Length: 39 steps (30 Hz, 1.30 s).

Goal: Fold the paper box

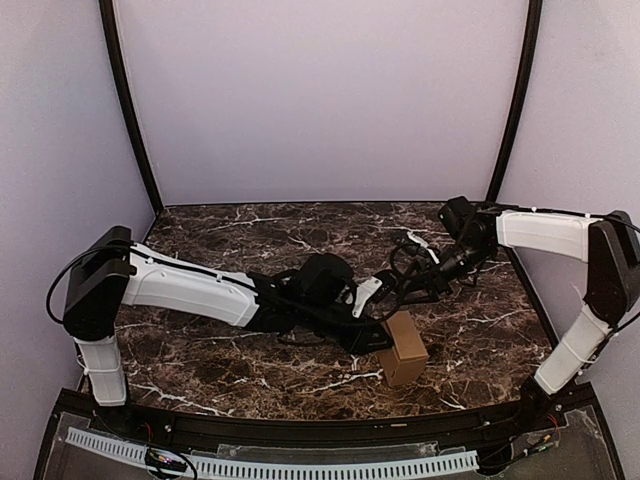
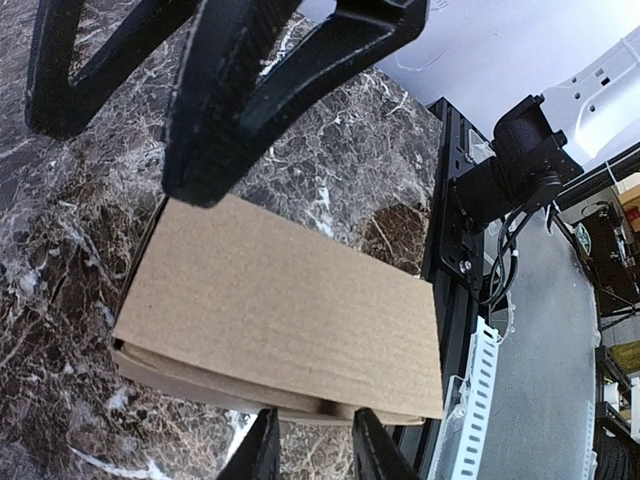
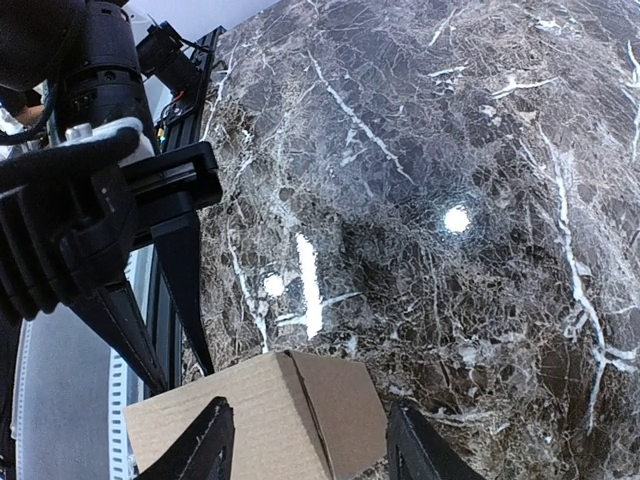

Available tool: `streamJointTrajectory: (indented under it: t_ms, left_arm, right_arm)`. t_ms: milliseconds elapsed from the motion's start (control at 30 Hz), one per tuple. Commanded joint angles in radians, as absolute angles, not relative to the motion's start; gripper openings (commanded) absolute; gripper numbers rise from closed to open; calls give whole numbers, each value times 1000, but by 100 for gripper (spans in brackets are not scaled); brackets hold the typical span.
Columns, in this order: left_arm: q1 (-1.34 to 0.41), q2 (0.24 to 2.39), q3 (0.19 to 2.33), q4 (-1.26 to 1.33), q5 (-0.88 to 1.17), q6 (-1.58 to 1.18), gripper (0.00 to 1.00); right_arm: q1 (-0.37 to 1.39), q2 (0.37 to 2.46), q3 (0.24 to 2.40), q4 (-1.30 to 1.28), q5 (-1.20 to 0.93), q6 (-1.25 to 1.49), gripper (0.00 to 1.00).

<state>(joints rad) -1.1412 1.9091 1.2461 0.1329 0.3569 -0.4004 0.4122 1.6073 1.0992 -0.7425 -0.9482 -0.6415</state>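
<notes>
Sitting close to the bench's (image 1: 230,230) near edge, right of its middle, the box (image 1: 405,350) reads as a small brown cube, not a flat sheet. Its walls are up and a broad plain panel lies across the top. The left wrist view shows layered cardboard along the box's near edge and a small rounded tab (image 2: 330,405) at that seam. It looks not fully seated, though the seam is partly hidden.

The left fingers (image 2: 258,455) come at that seam from the bench's left side, with only a narrow gap between them and their tips right at the box's edge. I cannot tell whether they nip the cardboard or merely stand against it. The right fingers (image 3: 200,445) hang over the box from the far right, plainly apart. One is above the top panel and the other just beside the box's corner, clamped on nothing. In the left wrist view one of them seems to touch the far edge of the top panel.

By my judgement the fold is in its last step: closing the top and tucking the tab. The next move calls for the right fingers to press or steady the top panel so the box does not slide on the smooth bench. The left fingers then need to push the tab squarely into its slot. Too much force would crumple the thin cardboard, and a skewed push would let the panel spring back.
</notes>
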Motion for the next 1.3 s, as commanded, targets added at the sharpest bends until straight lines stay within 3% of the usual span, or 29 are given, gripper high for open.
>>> streamJointTrajectory:
  t_ms: [0, 233, 433, 533, 733, 1267]
  left_arm:
    - [-1123, 1940, 1268, 143, 350, -372, 26]
    - [-1011, 2005, 1292, 270, 342, -332, 26]
    - [-964, 1982, 1326, 176, 294, -256, 27]
    - [-977, 1931, 1278, 195, 319, -320, 31]
    - [-1130, 1848, 1268, 116, 141, -343, 41]
    - [-1144, 1975, 1398, 26, 168, -411, 39]
  right_arm:
    - [415, 1608, 1090, -767, -984, -681, 52]
    - [390, 1606, 1088, -767, -952, -651, 50]
    - [364, 1573, 1076, -769, -930, -642, 50]
    - [362, 1547, 1053, -773, -912, -650, 51]
    - [360, 1552, 1035, -765, -924, -660, 51]
    - [365, 1686, 1088, -766, -1029, -667, 45]
